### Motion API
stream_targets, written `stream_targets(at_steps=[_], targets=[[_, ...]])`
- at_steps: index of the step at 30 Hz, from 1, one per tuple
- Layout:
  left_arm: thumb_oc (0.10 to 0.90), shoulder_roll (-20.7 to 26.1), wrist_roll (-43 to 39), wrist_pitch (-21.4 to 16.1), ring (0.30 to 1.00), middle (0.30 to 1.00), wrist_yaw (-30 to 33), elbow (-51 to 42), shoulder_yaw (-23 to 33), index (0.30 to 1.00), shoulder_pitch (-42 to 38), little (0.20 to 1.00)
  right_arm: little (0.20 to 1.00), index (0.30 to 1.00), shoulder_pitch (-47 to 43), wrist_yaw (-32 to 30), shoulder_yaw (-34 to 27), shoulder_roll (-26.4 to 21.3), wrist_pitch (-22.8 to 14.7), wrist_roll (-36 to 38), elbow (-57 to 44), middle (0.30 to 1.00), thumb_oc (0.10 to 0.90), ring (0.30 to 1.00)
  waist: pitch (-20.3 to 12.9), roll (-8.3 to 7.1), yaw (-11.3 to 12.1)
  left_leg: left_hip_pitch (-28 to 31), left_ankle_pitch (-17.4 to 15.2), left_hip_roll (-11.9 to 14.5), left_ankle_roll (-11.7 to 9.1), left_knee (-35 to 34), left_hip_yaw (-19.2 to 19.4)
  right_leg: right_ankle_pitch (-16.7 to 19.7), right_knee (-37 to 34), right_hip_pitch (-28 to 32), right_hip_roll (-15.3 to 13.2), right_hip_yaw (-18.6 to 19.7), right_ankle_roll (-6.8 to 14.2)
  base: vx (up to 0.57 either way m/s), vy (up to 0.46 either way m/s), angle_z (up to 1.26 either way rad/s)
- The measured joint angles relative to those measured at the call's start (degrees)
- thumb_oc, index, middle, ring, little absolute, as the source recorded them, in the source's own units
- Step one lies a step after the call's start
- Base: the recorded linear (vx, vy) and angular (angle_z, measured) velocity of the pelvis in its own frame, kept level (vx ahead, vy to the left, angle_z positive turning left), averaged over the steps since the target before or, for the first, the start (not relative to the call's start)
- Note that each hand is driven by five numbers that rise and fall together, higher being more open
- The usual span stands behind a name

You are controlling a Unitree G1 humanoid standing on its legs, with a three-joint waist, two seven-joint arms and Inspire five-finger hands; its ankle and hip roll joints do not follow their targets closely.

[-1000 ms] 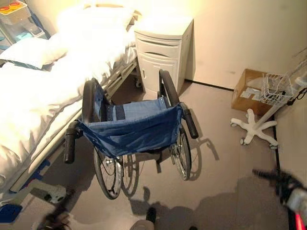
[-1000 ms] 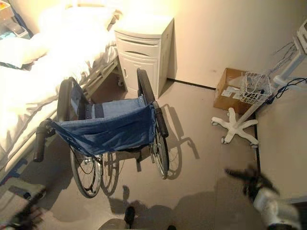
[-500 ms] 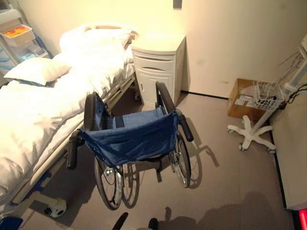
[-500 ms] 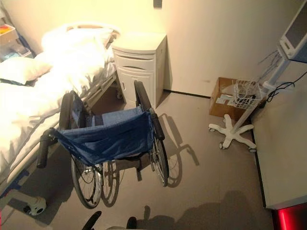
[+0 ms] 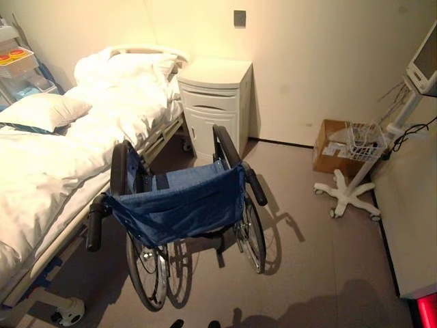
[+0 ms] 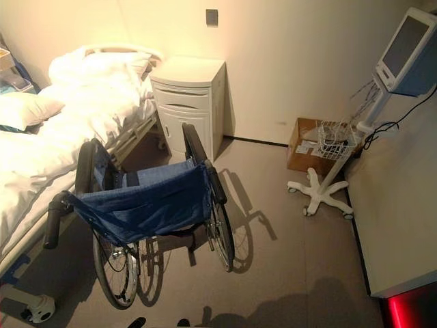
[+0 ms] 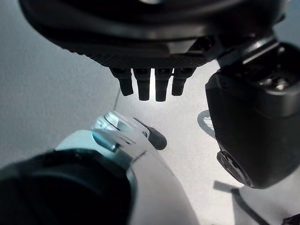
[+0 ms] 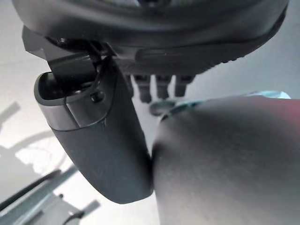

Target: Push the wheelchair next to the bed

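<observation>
Wheelchair (image 5: 181, 212) stands at the bed's (image 5: 48, 171) 3 o'clock edge, push handles toward 6. Left hand (image 7: 154, 70) and right hand (image 8: 103, 140) hang down with fingers relaxed, holding nothing.

I see a white bedside cabinet (image 5: 215, 102) against the far wall, with a small grey wall plate (image 5: 239, 18) above it. Well to its right a cardboard box (image 6: 304, 145) sits on the floor by the wall, and a white wheeled stand (image 6: 321, 193) with a wire basket (image 6: 333, 139) and a monitor (image 6: 406, 51) is just beside it.
</observation>
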Motion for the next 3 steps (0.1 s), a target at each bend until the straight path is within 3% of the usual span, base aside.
stream_targets(at_steps=[3], targets=[[0.800,0.0,0.1,0.2,0.900,0.900,0.0,0.0,0.0,0.900,0.0,0.900,0.900,0.900,0.0,0.5,0.0,0.0,0.2,0.0,0.0,0.900,0.800,0.900,-0.1,-0.06,0.0,0.0,0.0,0.0,0.0,0.0,0.0,-0.1,0.0,0.0,0.0,0.1,0.2,0.00,0.000,0.00]])
